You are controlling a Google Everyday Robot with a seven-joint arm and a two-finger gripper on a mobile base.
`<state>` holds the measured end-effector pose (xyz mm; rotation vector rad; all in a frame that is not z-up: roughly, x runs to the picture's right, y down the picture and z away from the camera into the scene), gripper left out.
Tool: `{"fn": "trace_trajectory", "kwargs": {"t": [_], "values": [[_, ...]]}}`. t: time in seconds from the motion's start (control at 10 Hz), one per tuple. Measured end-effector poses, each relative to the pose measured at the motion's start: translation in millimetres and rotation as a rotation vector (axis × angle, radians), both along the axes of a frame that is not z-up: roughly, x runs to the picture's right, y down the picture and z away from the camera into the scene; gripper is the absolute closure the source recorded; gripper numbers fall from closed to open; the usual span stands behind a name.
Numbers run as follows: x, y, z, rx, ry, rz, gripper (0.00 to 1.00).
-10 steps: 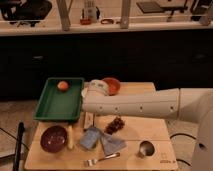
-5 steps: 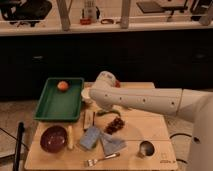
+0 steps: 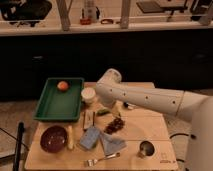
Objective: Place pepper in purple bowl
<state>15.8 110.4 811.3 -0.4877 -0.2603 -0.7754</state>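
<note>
None of the job is looking done yet. The pepper (image 3: 103, 112) is lying flat on the table (image 3: 155, 130), about in the middle, a bit closer to the far edge than the near edge. It is looking small, thin, bent and green, and a little shiny. The purple bowl (image 3: 53, 138) is sitting by the near left corner, well apart from the pepper. It is looking round and dark, and I am seeing nothing inside it. The robot's white arm (image 3: 145, 97) is reaching in from the right edge, and the gripper (image 3: 116, 106) is hanging down just beside the pepper, on the side toward the right edge. I cannot tell if the gripper is loose, squeezed tight or holding something. I am thinking every step is waiting: grabbing the pepper, carrying it toward the near left corner, and dropping it in the purple bowl. A dark bunch of grapes (image 3: 116, 125) is lying near the pepper, so the gripper is needing to take only the green thing.
</note>
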Motion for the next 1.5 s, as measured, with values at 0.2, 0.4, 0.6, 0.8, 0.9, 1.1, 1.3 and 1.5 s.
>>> {"fn": "trace_trajectory", "kwargs": {"t": [0.2,0.4,0.6,0.8,0.9,1.1,1.3,1.5], "values": [[-0.7,-0.7,6.3,-0.015,-0.013,0.033,0.20],[0.8,-0.5,11.2,-0.024,-0.019,0.067,0.20],[3.6,1.0,16.2,-0.034,-0.022,0.104,0.20],[-0.2,4.1,26.5,-0.057,-0.024,0.148,0.20],[-2.5,4.5,30.5,-0.065,-0.022,0.164,0.20],[-1.6,4.4,41.1,-0.088,0.006,0.219,0.20],[-2.5,6.4,53.9,-0.115,0.031,0.264,0.20],[-3.0,10.9,68.0,-0.137,0.050,0.299,0.31]]}}
